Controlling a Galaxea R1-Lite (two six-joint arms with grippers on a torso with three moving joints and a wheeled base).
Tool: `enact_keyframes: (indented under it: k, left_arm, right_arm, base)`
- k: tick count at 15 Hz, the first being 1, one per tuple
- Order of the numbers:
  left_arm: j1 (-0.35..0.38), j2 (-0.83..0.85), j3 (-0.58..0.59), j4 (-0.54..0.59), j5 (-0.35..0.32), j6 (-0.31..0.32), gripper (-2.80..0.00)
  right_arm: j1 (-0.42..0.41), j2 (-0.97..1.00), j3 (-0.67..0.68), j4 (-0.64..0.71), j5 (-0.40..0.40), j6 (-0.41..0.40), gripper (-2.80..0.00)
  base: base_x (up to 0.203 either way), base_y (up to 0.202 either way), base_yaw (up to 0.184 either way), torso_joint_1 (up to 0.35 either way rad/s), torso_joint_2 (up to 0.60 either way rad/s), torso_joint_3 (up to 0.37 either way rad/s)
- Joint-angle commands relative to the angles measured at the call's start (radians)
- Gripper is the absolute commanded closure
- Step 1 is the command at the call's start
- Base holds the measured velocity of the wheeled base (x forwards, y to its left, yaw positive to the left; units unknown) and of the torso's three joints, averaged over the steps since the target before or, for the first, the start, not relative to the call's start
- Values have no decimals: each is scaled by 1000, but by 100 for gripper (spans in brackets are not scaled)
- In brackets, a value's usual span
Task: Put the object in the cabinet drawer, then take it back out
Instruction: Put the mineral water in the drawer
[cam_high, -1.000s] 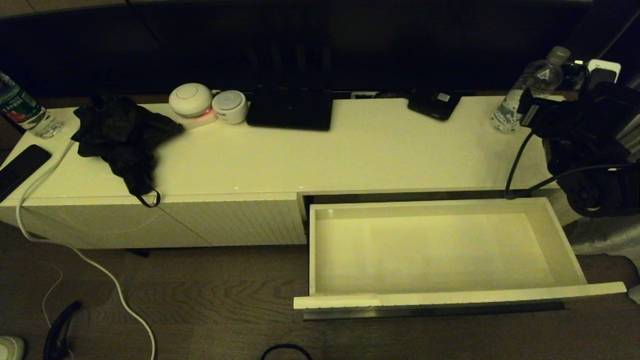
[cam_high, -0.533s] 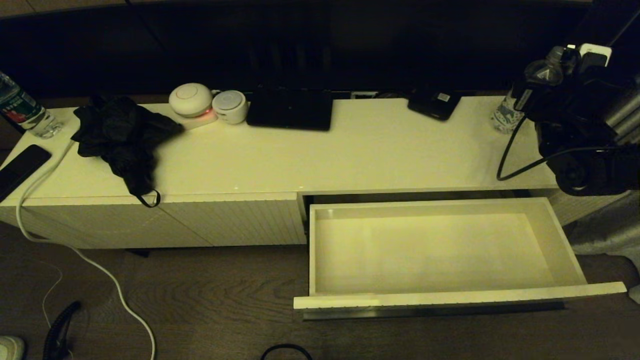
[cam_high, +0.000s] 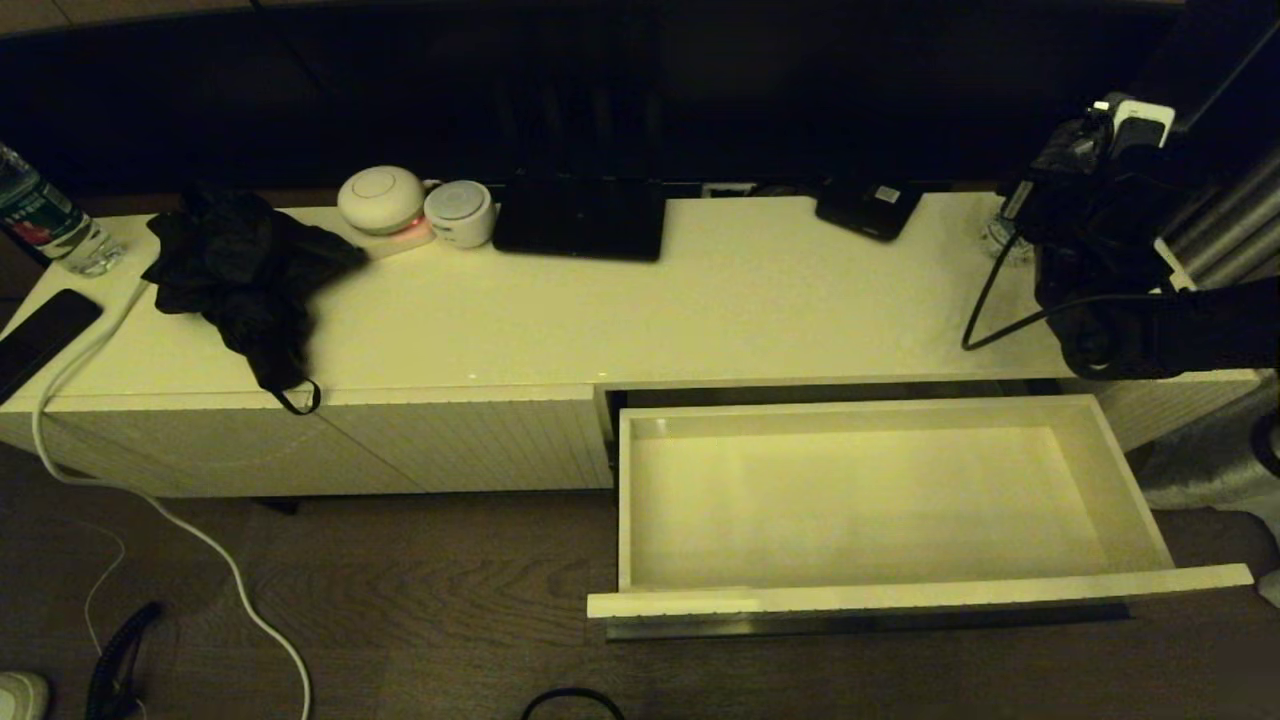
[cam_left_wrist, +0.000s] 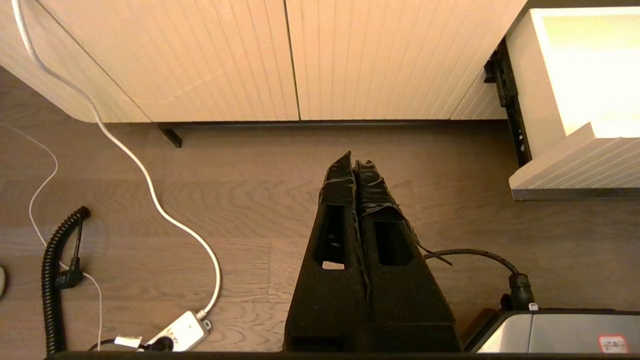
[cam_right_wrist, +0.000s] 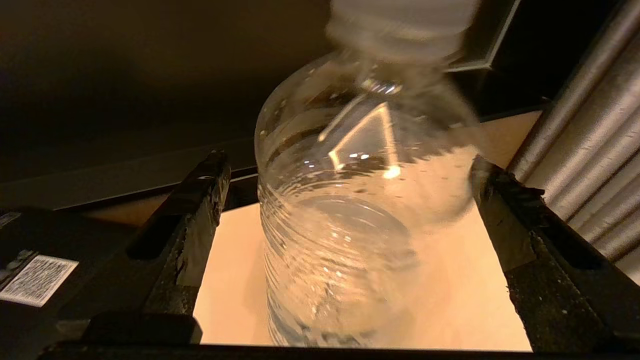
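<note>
Right gripper (cam_right_wrist: 345, 200) stands spread wide around the bottle (cam_right_wrist: 360, 200) at far right of the cabinet (cam_high: 700, 310) top, grasping nothing yet; left gripper (cam_left_wrist: 356, 167) clenched, parked; advise centring before closing, drawer (cam_high: 1135, 490) open.

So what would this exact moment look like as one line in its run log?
stage: reaching | right gripper: open, straddling upright water bottle on cabinet | drawer: open, nothing inside | left gripper: shut, parked above floor
</note>
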Motion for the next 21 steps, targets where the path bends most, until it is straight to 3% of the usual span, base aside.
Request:
enact_keyframes:
  k: [1,7,17,21]
  left_arm:
    - [0,-2,2,0,0,0,0]
    - [0,-2,0,0,0,0,0]
    - [0,-2,2,0,0,0,0]
    - [0,-2,1,0,0,0,0]
  right_arm:
    - [0,61,-62,4,-3,-8,-280]
    - [-1,145,-216,57,-3,-19,-280]
    - [-11,171,-220,61,9,-50,-280]
    - [-3,173,-220,59,29,-112,-280]
  base:
    - [0,0,0,0,0,0]
    - [0,0,0,0,0,0]
    - [0,0,0,0,0,0]
    - [0,0,0,0,0,0]
